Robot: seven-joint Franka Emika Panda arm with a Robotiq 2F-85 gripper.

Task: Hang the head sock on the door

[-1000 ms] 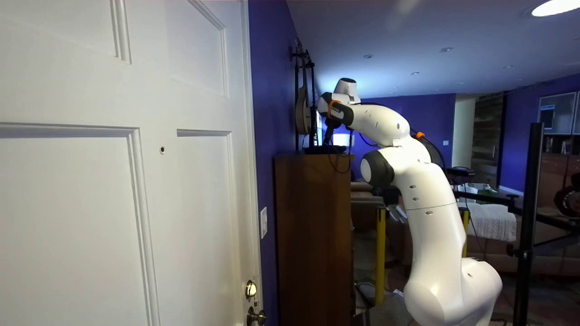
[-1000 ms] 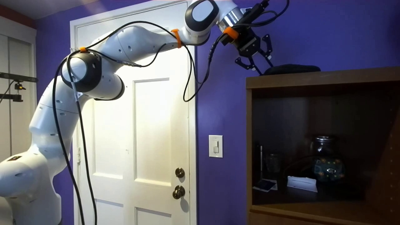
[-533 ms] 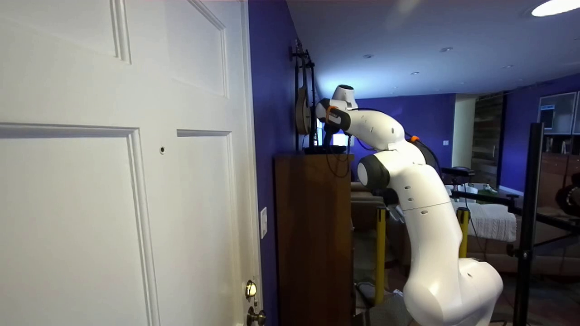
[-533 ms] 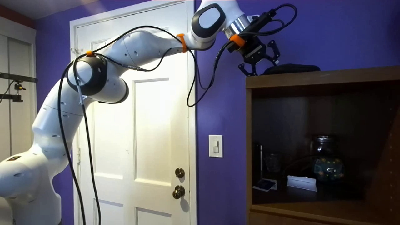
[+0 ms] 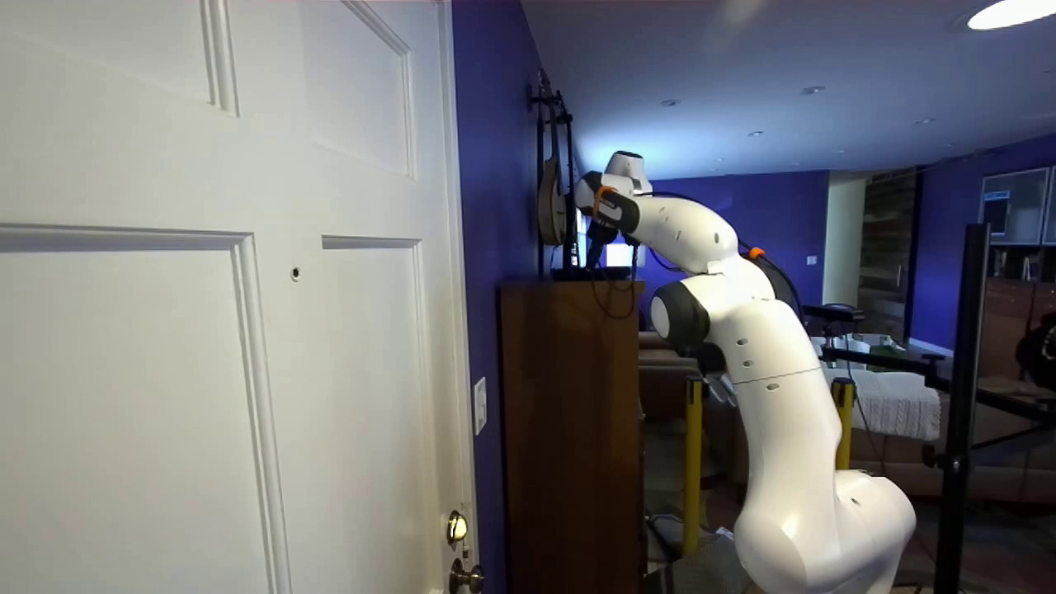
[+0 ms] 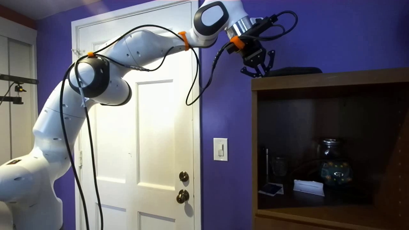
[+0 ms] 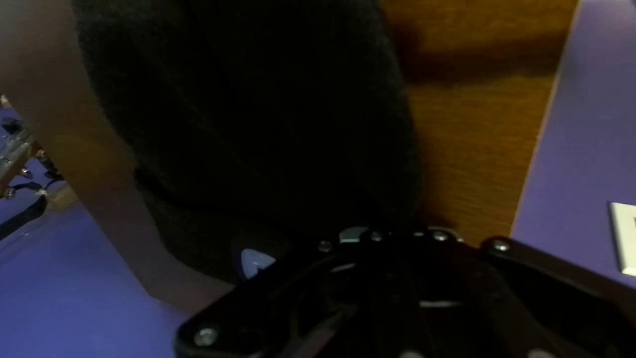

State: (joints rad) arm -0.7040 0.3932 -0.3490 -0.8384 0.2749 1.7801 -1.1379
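Well, arm (image 6: 143, 48): white, stretched across in front of the door (image 6: 156, 127), wrist bent downward.
door: white, panelled, with a brass knob (image 6: 182, 196) near its edge.
hand (image 6: 263, 72): tilted down at the left end of the tabletop (image 6: 345, 78) in an exterior view, drawn narrow, fingertips (image 7: 353, 234) pinching the near edge of the head sock (image 6: 297, 71).
head sock: limp, dark, lying low on the tabletop, most of it just beyond the fingertips; long axis running sideways, about level, in an exterior view; folded cuff (image 7: 198, 233) and pale patch (image 7: 256, 261) toward the hand in the wrist view.
tabletop: brown wood, top of a cabinet (image 5: 569, 445) beside the purple wall (image 6: 236, 111).
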